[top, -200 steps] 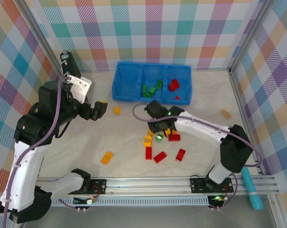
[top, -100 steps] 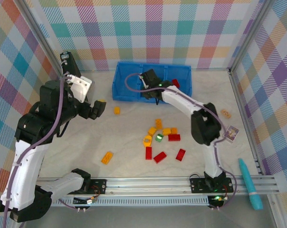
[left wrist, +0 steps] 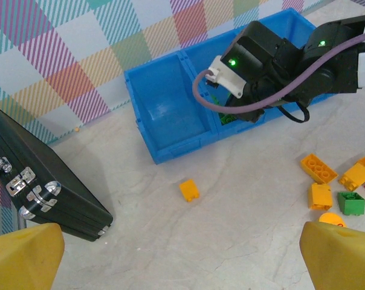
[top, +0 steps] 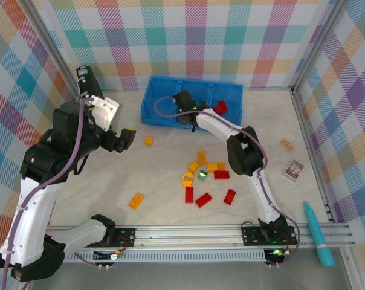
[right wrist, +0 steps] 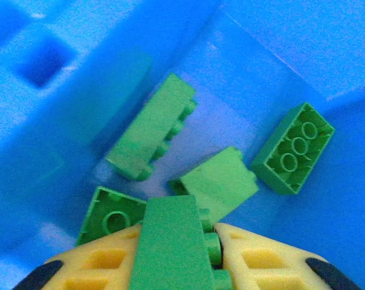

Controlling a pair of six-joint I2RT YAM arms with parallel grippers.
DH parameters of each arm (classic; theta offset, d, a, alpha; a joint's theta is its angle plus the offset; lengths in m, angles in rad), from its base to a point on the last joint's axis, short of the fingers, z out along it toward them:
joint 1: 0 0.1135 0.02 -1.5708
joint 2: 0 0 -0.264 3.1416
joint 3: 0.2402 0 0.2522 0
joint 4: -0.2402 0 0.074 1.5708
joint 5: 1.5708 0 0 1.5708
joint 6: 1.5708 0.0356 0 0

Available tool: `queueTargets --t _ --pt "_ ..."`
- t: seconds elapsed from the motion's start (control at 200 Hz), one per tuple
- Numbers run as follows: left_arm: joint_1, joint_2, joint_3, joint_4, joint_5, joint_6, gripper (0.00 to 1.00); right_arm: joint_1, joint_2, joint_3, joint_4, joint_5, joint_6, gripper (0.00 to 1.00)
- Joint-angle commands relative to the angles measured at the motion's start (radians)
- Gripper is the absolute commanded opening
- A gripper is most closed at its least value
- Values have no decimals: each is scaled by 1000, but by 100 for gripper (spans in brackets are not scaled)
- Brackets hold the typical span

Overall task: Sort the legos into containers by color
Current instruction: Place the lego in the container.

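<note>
My right gripper reaches into the middle compartment of the blue bin. Its yellow fingers are shut on a green lego, held just above several green legos lying on that compartment's floor. Red legos lie in the right compartment, and the left compartment is bare. Loose red, orange and green legos are scattered mid-table. A single orange lego lies near the bin. My left gripper hovers open above the table at the left, holding nothing.
A black case stands at the far left by the wall. A printed card and a tan piece lie at the right. A teal tool rests across the front rail. Another orange lego lies front left.
My right arm has swung from the pile of legos up to the bin and lowered the green lego into the middle compartment. The left arm has barely moved.
</note>
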Motion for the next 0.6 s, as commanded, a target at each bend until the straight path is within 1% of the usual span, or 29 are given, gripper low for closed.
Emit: queueTargets --t 0.0,0.05,0.085,0.22,0.38,0.46,0.505,0.595 --pt "-12 -20 1 10 -1 12 100 -24 -6 67 -30 -22 23 43" --pt "-12 -23 9 3 2 9 100 -30 4 97 -51 -31 29 53" --pt "-12 -25 17 -3 5 8 100 -31 6 109 -60 -42 30 57" --pt "-12 -41 41 -19 24 -4 100 -36 -31 129 -79 -110 38 58" --pt "-11 -58 34 -19 27 -9 100 -36 -156 80 -119 -157 62 59" --pt "-12 -60 36 -20 30 -9 100 -35 -250 15 -167 -177 91 60" --pt "-13 -60 40 -17 31 -9 100 -33 -320 -62 -180 -201 125 60" --pt "-12 -65 41 -10 31 -8 100 -31 -484 -276 -172 -279 220 61"
